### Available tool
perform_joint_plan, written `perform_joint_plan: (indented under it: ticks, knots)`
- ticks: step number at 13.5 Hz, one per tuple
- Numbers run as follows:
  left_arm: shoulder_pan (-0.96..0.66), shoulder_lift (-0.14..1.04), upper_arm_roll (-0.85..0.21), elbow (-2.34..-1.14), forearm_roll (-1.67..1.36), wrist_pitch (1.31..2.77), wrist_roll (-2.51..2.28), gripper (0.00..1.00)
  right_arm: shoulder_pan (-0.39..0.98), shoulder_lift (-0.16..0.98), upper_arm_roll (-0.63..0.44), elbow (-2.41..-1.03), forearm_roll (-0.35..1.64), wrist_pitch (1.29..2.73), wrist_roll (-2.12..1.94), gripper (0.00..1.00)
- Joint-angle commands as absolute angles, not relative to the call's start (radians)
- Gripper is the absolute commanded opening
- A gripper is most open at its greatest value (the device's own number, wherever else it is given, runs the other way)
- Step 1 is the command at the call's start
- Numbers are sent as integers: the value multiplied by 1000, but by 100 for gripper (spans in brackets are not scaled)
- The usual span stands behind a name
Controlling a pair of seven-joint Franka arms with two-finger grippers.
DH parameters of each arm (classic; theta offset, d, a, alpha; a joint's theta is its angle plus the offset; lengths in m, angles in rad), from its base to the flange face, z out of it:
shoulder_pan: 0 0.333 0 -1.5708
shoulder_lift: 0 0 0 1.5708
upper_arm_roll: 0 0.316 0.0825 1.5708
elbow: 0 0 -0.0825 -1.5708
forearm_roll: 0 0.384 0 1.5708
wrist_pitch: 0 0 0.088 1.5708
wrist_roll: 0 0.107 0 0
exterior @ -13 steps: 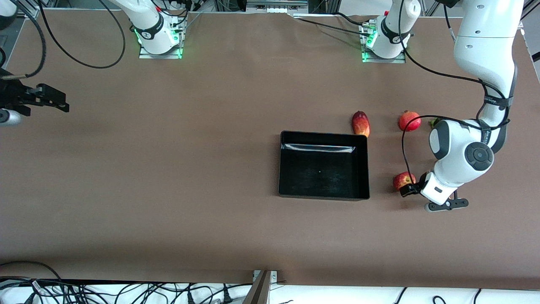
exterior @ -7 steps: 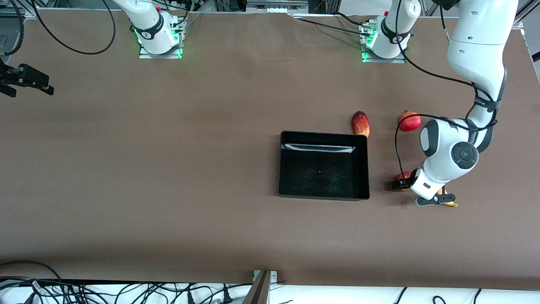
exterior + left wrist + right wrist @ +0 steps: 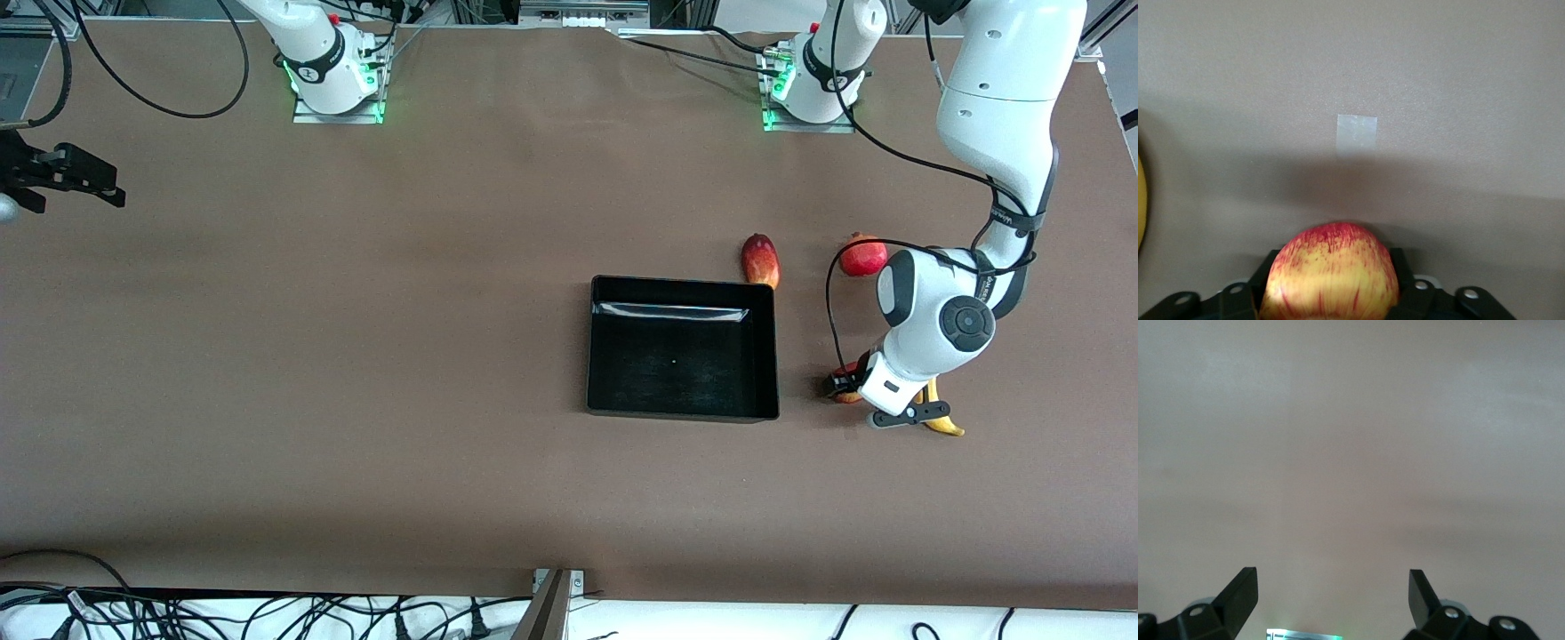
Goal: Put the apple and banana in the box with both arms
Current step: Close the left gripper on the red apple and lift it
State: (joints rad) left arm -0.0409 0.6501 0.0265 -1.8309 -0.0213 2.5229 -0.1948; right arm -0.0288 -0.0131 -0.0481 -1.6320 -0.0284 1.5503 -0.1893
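apple (image 3: 1330,273): red with yellow streaks, on table beside box, toward left arm's end
banana (image 3: 941,418): yellow, curved, just beside apple
box (image 3: 683,411): black tray, empty

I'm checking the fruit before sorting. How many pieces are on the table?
At least 5: the apple between the left gripper jaws, the banana beside it, an oval red fruit by the box, a round red fruit, a green one beside it, now hidden under the left arm.

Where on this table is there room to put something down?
The box is empty, and the brown table from the box to the right gripper is bare. It is crowded at the left arm's end: apple in the left gripper, banana, two red fruits, a green one.
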Motion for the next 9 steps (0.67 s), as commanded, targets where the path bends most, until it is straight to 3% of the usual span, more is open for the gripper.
perform_joint_plan:
  ticks: [1,4,9]
  knots:
    - [-51,637,31,-1847,-29,2533,-204,0,-58,-3,-14,-1603,-34,1529,-186,100]
    - [-54,611,31,-1847,-29,2504,-201,0,-54,-5,-17,-1601,-34,1526,-190,100]
    - [-113,431,32,-1810,-29,2203,-239,0,-51,-3,-11,-1600,-49,1528,-181,100]
